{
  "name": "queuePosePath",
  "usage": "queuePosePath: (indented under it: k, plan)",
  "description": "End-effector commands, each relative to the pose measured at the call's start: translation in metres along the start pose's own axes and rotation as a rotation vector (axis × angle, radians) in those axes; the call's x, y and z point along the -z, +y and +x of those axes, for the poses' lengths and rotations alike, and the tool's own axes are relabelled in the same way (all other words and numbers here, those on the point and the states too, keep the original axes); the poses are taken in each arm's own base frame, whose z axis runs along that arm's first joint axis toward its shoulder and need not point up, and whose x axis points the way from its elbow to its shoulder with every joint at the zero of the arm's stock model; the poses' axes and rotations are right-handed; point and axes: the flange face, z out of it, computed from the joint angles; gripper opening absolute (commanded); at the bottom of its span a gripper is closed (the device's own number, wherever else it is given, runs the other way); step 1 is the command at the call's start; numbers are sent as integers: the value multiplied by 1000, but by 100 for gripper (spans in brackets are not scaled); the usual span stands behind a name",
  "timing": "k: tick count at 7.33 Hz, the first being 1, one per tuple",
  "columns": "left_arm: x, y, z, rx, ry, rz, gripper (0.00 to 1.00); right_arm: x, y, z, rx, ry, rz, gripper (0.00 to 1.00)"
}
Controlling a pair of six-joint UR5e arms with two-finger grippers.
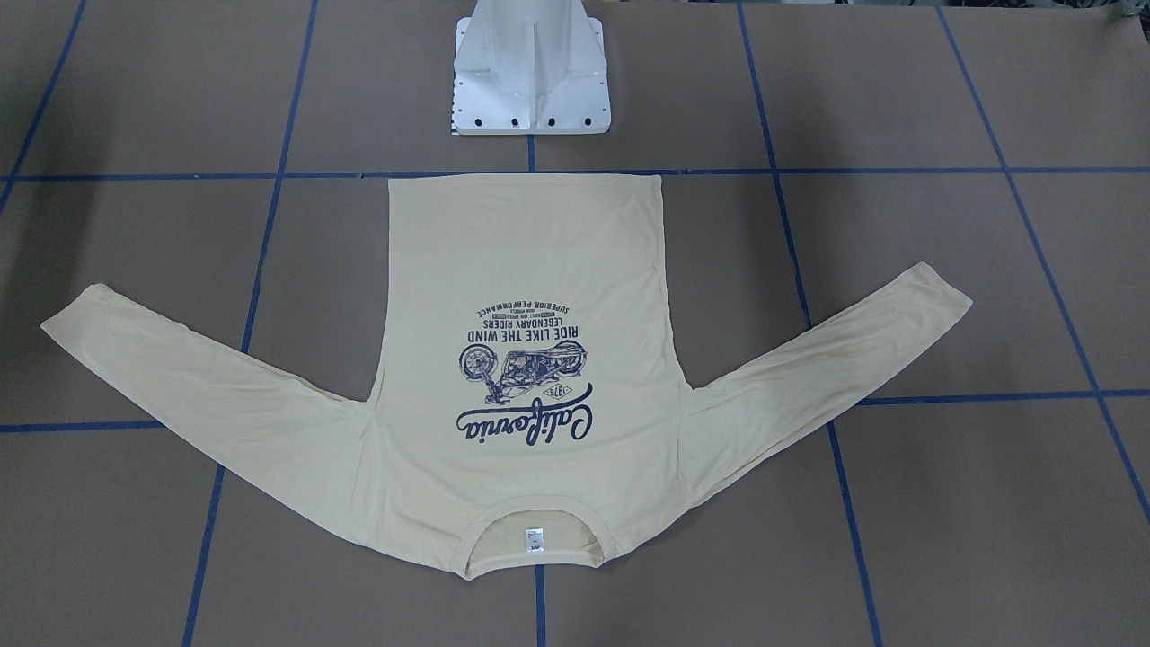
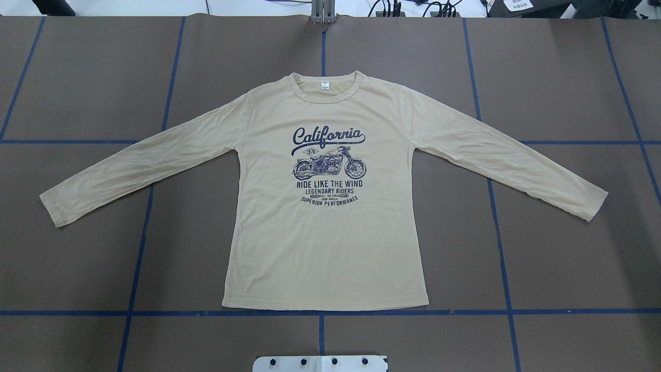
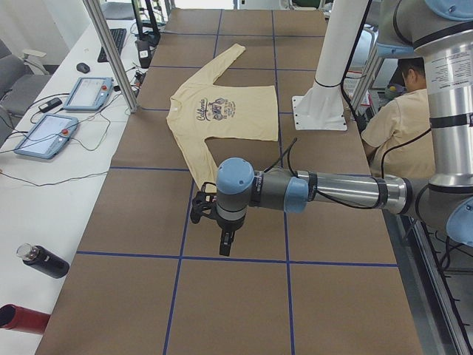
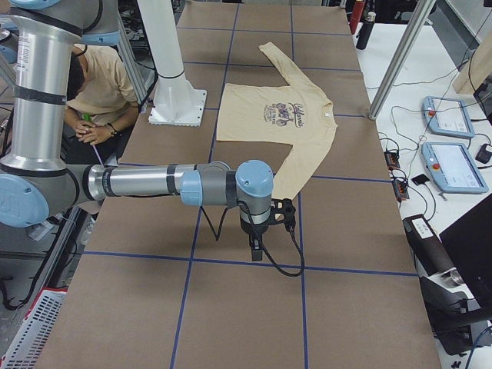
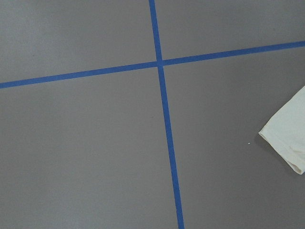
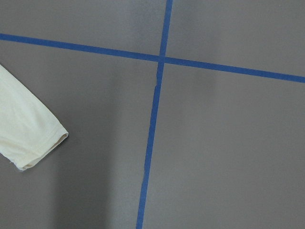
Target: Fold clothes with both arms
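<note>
Cream shirt [image 2: 330,248], navy "California" print [image 2: 329,137], "RIDE LIKE THE WIND"

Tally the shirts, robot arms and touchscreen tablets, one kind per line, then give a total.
Shirt: 1
Arms: 2, the left arm and the right arm
Tablets: 2, the second beside the first on the white side desk
Total: 5
</note>
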Motion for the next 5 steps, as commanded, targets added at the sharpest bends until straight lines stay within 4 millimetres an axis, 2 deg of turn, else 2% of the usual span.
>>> queuePosePath:
  k: [1,4,5]
  plan:
    - [0,0,0,0,0,0,100,0,0,0,0,0,0,100]
    - [0,0,0,0,0,0,100,0,0,0,0,0,0,100]
    - [73,-95,66,-408,-29,467,100,59,-39,-73,90,-54,271,99]
